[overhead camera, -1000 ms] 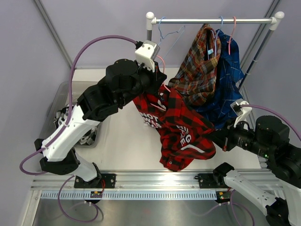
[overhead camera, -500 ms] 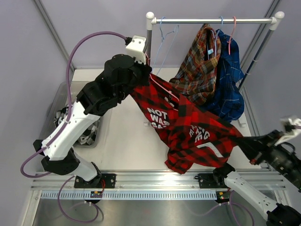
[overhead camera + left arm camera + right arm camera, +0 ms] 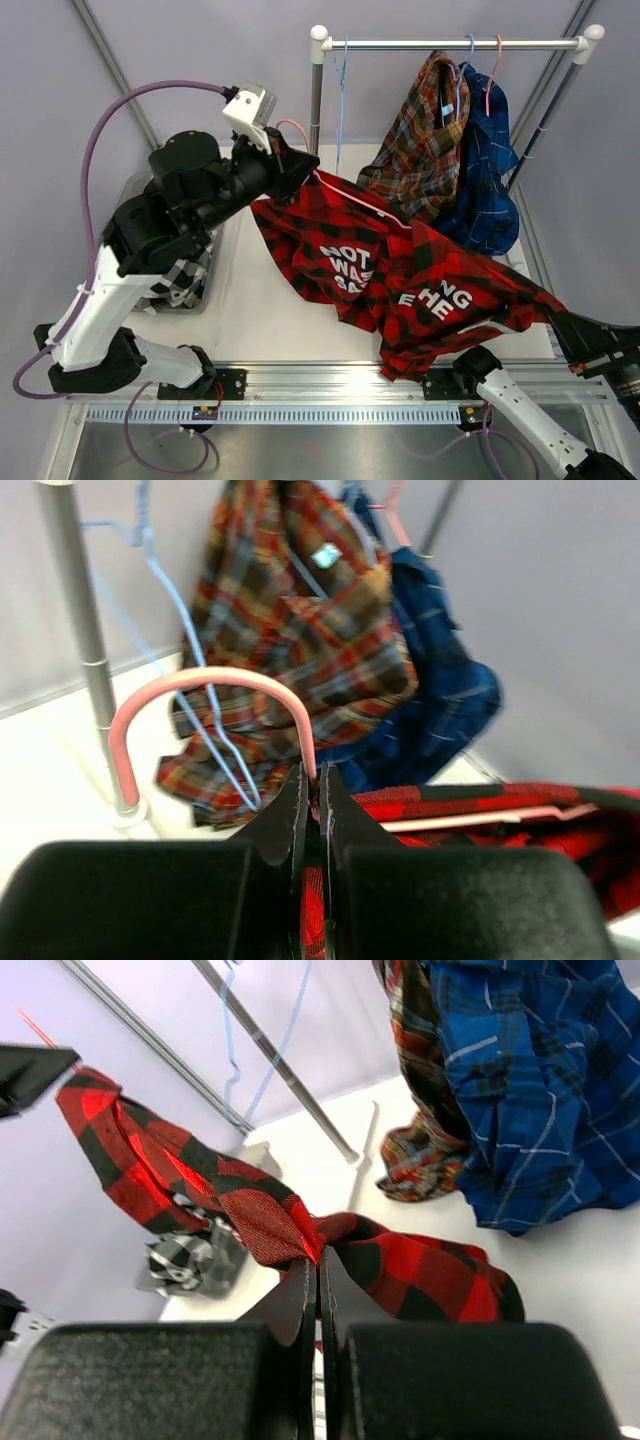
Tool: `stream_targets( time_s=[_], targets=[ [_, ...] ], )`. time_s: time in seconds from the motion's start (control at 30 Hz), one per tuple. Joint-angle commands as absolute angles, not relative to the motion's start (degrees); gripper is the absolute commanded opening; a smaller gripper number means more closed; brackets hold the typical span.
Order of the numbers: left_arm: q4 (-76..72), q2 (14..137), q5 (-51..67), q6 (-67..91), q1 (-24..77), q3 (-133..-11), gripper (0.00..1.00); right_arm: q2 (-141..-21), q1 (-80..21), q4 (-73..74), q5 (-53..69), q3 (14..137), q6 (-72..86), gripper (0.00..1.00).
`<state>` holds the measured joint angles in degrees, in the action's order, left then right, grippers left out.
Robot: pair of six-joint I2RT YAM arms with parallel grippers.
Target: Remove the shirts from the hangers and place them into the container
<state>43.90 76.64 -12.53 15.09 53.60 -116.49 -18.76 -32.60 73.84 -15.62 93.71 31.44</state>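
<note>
Pale lilac walls enclose a white table (image 3: 260, 300). A silver rail (image 3: 450, 44) stands at its far right.

Left gripper (image 3: 311, 780): jaws pinched tight on the neck of the pink hanger (image 3: 200, 680), just under its hook, with red cloth showing between the fingers. It is held high over the far left of the table.

Right gripper (image 3: 318, 1265): jaws closed on a bunched fold of the red-and-black shirt (image 3: 400, 270), at the near right edge.

The red-and-black shirt is stretched between the two grippers, white lettering facing up. The hanger's pink wire runs along its upper edge.

On the rail hang the tartan shirt (image 3: 425, 150) and the blue shirt (image 3: 485, 170), pressed against each other. An empty light blue hanger (image 3: 341, 100) hangs near the left post.

The container (image 3: 128, 190) sits at the left edge, largely hidden by the left arm, with the black-and-white shirt (image 3: 175, 280) lying in it.
</note>
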Motion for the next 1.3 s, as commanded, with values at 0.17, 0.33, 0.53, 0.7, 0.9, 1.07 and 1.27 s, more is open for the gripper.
stream_targets(
  time_s=[0.17, 0.33, 0.53, 0.7, 0.9, 1.07, 1.27],
  targets=[
    [43.50, 68.38, -13.89, 11.69, 50.54, -112.08, 0.00, -33.81, -32.52, 71.31, -14.97, 98.97, 24.36, 0.00],
    [44.65, 67.24, -15.47, 11.43, 50.45, -105.66, 0.00, -39.72, -32.52, 66.37, -13.97, 104.23, 21.80, 0.00],
    [44.90, 64.95, -17.84, 10.28, 50.45, -100.29, 0.00, -44.46, -32.52, 64.69, -20.83, 116.09, 17.50, 0.00],
    [47.02, 66.62, -19.60, 9.58, 50.54, -98.62, 0.00, -50.80, -32.52, 67.59, -17.22, 122.35, 16.17, 0.00],
    [44.13, 61.79, -19.25, 10.28, 50.45, -95.98, 0.00, -48.79, -32.52, 71.63, -31.88, 115.09, 17.40, 0.00],
    [42.89, 58.45, -13.20, 11.86, 50.45, -99.05, 0.00, -44.30, -32.61, 70.58, -31.82, 101.09, 19.77, 0.00],
    [41.93, 55.29, -11.07, 12.83, 50.54, -99.76, 0.00, -43.42, -32.52, 65.59, -16.66, 86.68, 22.93, 0.00]
  ],
)
